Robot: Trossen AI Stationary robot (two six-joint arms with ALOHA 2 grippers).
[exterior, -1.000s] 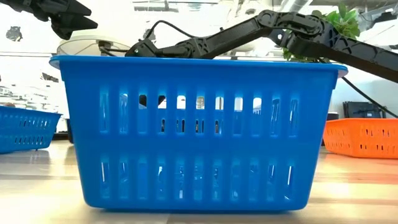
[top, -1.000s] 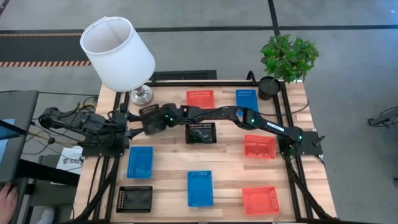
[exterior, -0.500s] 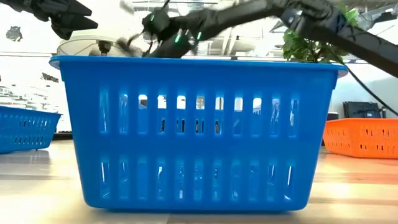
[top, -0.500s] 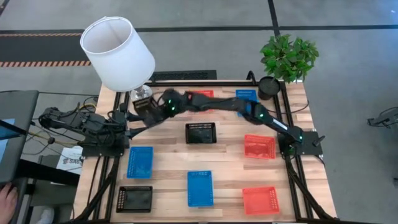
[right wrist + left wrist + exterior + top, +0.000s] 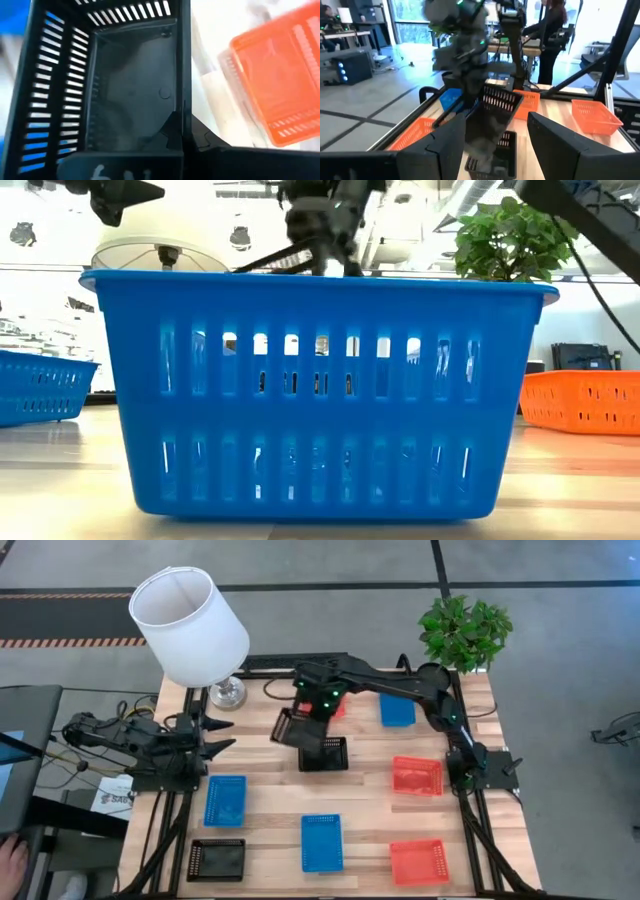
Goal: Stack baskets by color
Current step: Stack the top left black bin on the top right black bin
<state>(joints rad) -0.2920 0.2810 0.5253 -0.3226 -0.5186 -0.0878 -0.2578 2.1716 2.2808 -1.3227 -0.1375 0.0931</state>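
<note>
- Black basket [image 5: 291, 728] held tilted above another black basket [image 5: 325, 756], mid-table toward far edge.
- Right gripper [image 5: 303, 720]: jaws clamped on its rim.
- Left gripper [image 5: 218, 735] near left edge, jaws apart, holding nothing.
- White handwriting on the right gripper's finger in right wrist view, unreadable.
- Paper [image 5: 112, 796] by left edge: print too small to read.

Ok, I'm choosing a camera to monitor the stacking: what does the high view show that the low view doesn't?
High view only: the right gripper shut on a black basket over a second black basket, and the left gripper open at the left edge. Low view only: the room behind the table. Both: the front blue basket and the plant.
</note>
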